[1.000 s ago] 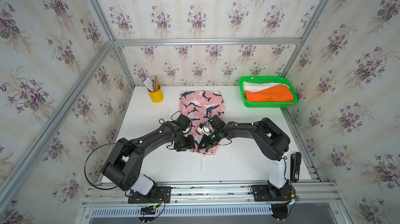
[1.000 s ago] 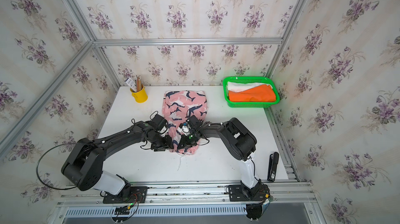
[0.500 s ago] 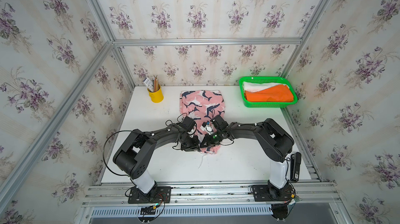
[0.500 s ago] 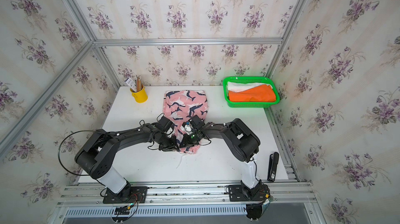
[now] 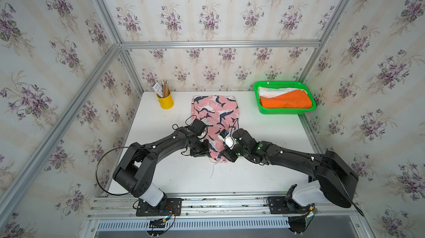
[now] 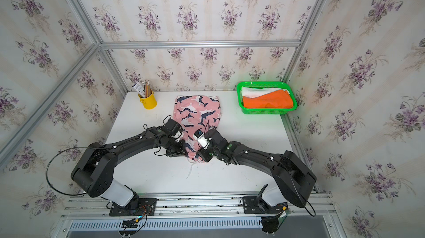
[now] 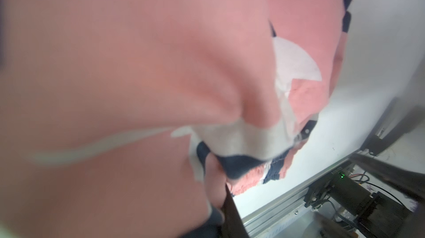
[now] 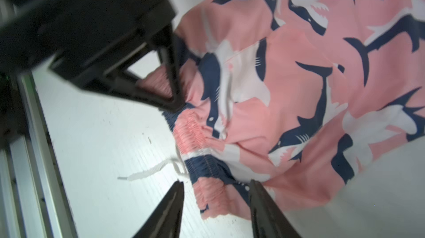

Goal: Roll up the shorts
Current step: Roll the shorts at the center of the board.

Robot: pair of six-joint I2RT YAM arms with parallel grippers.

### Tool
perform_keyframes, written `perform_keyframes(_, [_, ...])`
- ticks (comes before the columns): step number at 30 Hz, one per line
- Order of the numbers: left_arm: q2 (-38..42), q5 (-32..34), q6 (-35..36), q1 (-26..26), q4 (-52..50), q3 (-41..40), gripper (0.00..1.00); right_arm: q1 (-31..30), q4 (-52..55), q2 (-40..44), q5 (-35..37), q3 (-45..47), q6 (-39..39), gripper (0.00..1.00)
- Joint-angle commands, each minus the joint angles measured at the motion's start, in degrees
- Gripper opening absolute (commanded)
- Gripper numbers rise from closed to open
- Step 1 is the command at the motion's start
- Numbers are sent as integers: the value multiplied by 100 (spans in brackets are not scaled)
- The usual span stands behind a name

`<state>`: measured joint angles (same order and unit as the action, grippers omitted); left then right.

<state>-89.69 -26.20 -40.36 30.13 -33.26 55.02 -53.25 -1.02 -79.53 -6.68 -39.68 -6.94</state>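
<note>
left claw point(image 8: 176, 104) is clamped on the gathered waistband point(image 8: 190, 128) of the pink whale-print cloth shorts point(image 5: 215, 112); right claw point(image 8: 216, 187) sits open, jaws either side of that waistband, above the white bench point(image 5: 264, 138)

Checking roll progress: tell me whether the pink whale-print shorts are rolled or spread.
Mostly spread: the pink shorts lie flat on the table; only the waistband end is bunched in the left gripper.
</note>
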Motion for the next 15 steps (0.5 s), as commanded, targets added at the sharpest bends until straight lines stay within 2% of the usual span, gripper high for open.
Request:
perform_keyframes(1, [149, -295, 104, -105, -282, 27, 14, -146, -1035, 156, 436, 292, -1345, 76])
perform_keyframes(2, [189, -367, 123, -146, -314, 10, 14, -228, -1101, 146, 477, 332, -1505, 87])
perform_keyframes(3, [209, -462, 171, -210, -342, -8, 14, -352, -1234, 164, 591, 454, -1811, 91])
perform_keyframes(7, [188, -684, 369, -336, -511, 68, 14, -869, -2408, 70, 1574, 1172, -3165, 94])
perform_keyframes(9, [149, -772, 435, -410, -562, 79, 14, -888, -2728, -96, 1820, 1290, -3505, 100])
perform_keyframes(15, [84, -1023, 546, -522, -617, 35, 13, -1047, -3703, -806, 2307, 1531, -4164, 100])
